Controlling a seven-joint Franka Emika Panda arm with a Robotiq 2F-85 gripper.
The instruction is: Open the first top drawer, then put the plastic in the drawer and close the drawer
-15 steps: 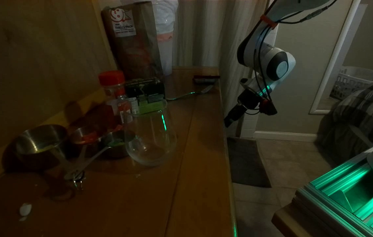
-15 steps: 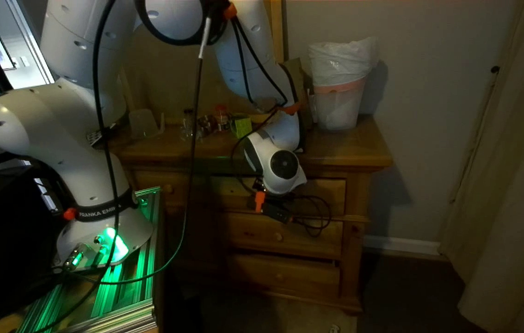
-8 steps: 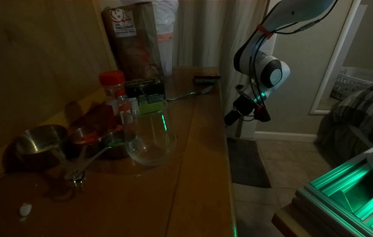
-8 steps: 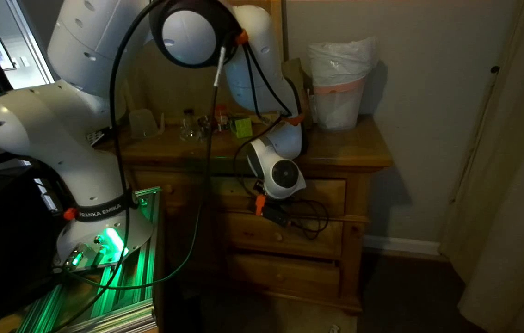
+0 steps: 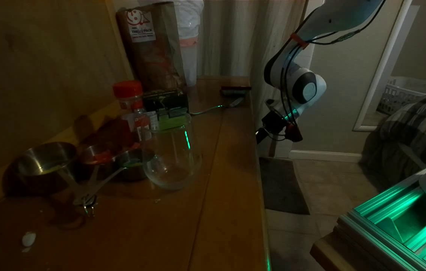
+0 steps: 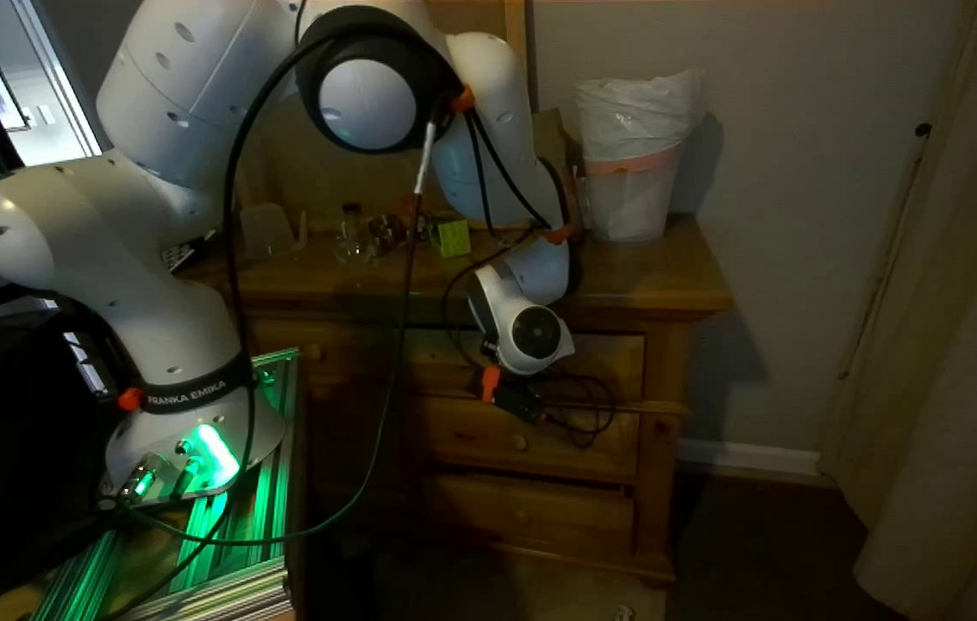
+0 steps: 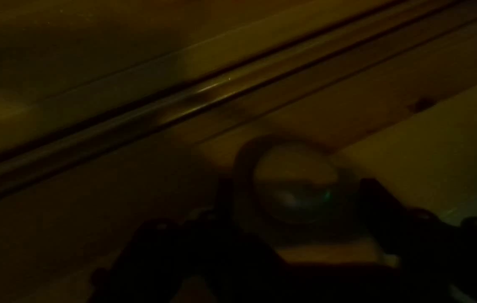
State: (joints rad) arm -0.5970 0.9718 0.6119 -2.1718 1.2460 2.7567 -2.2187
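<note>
Black two-fingered hand (image 7: 296, 187), fingers apart, one on either side of round brown knob (image 7: 296, 179), contact unclear, brown wooden top drawer (image 6: 613, 355) just behind, under wooden surface (image 6: 652, 267)

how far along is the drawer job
Done: just the reach, with the end effector at the knob. In hand: apparently the grip, fingers parted either side of it. Left: opening the top drawer, which looks shut, stowing the plastic, which I can't pick out for certain, and closing.
</note>
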